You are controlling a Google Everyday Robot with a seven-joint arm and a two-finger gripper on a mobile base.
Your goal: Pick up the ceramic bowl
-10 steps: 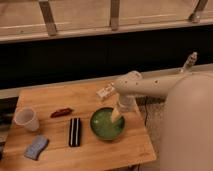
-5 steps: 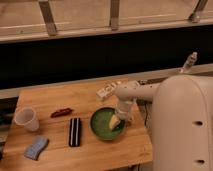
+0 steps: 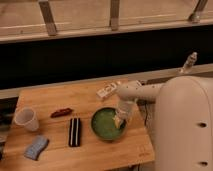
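The ceramic bowl (image 3: 105,124) is a round shallow glossy green bowl standing on the wooden table (image 3: 50,97), right of the middle near the front edge. My gripper (image 3: 119,121) comes down from the white arm (image 3: 142,91) and sits at the bowl's right rim, reaching into it. The translucent white plastic cup (image 3: 26,119) stands at the table's left side, far from the gripper.
A black rectangular object (image 3: 74,132) lies left of the bowl. A small red object (image 3: 61,112) lies behind it. A blue sponge (image 3: 36,147) lies at the front left. A white flat packet (image 3: 107,90) lies behind the bowl. My white body (image 3: 182,130) fills the right side.
The arm has lowered the gripper and the view has stayed the same. The gripper stays at the bowl's right rim, and the bowl rests in the same spot on the table.
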